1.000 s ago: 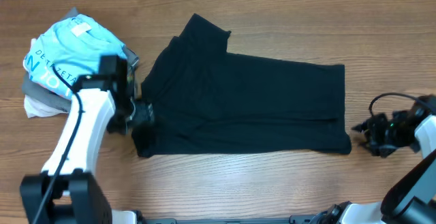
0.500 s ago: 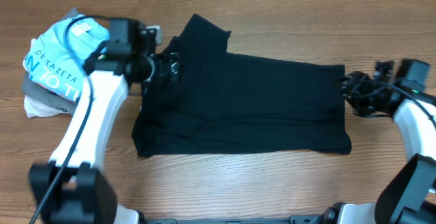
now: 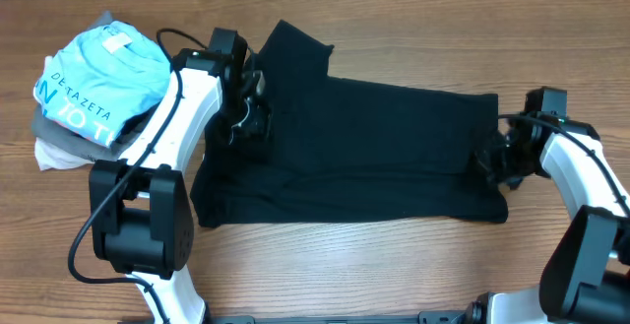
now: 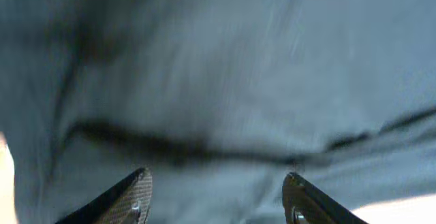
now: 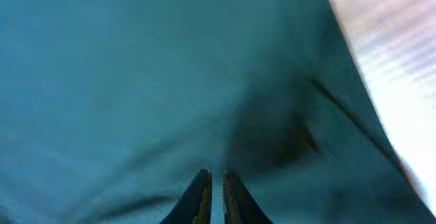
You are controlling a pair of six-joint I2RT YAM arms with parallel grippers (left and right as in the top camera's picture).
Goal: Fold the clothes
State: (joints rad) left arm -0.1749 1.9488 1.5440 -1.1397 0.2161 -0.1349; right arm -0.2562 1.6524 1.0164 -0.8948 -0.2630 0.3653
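Observation:
A black garment lies spread flat on the wooden table, with a sleeve pointing to the back. My left gripper is open just above the garment's left part. In the left wrist view, the fingers are spread over creased cloth. My right gripper is over the garment's right edge. In the right wrist view, its fingers are pressed almost together above the cloth. I see nothing held between them.
A pile of folded clothes, topped by a light blue printed shirt, sits at the far left over grey and white pieces. Bare wooden table runs along the front edge and to the right of the garment.
My left gripper has swung from the garment's lower left corner up and onto its left part. My right gripper has moved in from the table's right side onto the garment's right edge.

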